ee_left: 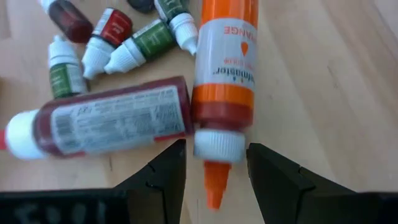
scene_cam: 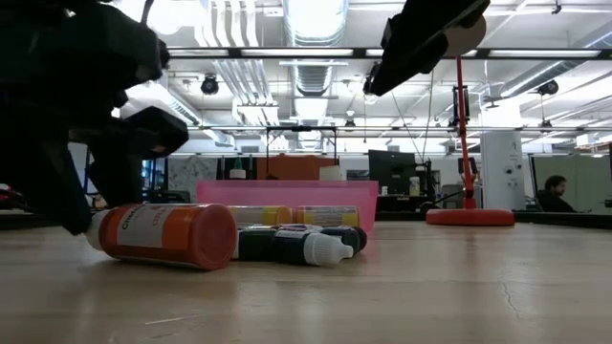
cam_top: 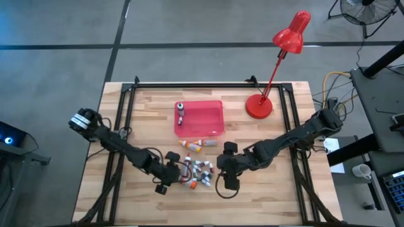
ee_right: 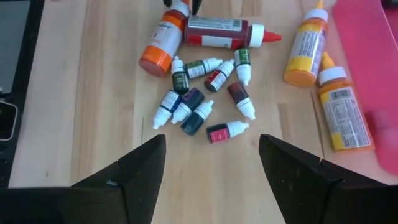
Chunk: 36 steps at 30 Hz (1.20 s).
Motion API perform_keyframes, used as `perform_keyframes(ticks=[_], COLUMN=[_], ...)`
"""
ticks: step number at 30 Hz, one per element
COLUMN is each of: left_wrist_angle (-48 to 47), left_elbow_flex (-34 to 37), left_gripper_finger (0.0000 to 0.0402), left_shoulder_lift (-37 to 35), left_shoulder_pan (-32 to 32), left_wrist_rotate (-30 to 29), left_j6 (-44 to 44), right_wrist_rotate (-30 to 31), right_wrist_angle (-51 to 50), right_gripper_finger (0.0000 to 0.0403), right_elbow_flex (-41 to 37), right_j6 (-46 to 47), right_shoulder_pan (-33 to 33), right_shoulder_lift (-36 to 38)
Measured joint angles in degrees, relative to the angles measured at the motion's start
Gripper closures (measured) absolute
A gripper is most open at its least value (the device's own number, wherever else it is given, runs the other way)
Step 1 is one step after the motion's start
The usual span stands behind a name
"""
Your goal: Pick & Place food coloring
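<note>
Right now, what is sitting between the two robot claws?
In the high view, a heap of food coloring bottles lies between the left gripper and the right gripper.

The left gripper (ee_left: 214, 171) has its two dark fingers (ee_left: 163, 177) spread either side of the cap of an orange bottle (ee_left: 224, 74) lying on the wooden table (ee_left: 336, 81). A dark red bottle (ee_left: 106, 121) lies touching it (label up), with small dropper bottles (ee_left: 134, 46) clustered beyond.
</note>
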<state>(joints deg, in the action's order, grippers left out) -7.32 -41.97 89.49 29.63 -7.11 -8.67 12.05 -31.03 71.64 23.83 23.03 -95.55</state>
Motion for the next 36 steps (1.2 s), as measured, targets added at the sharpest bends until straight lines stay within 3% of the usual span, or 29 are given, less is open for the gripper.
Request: perform_keyframes(ticks=[11,22,31,36], left_wrist_angle=[-3.16,-3.28,-0.87,-0.75], left_elbow_flex=[-2.28,-2.22,-1.71,-1.78], left_gripper_finger=[0.0261,0.0311,0.0298,0.0272], left_shoulder_lift=[3.28,2.47,4.32,5.03], left_shoulder_pan=[0.00,0.00,-0.28,-0.26], left_wrist_rotate=[-0.48,-1.55,-5.38,-7.01], left_j6=[-2.10,-3.50,-4.84,-6.14], right_wrist_rotate=[0.00,0.00,-0.02,-0.10], right_wrist_angle=[-0.04,-0.05,-0.06,0.09], right_gripper_finger=[0.0159,0.0163,0.0161,0.0159], right_elbow_flex=[-0.85,-1.80,-3.66,-5.28], right_j6=[-0.02,-0.02,0.73,6.94], right_shoulder_pan=[0.00,-0.04,-0.04,-0.04], right_shoulder_lift=[0.02,0.02,0.04,0.07])
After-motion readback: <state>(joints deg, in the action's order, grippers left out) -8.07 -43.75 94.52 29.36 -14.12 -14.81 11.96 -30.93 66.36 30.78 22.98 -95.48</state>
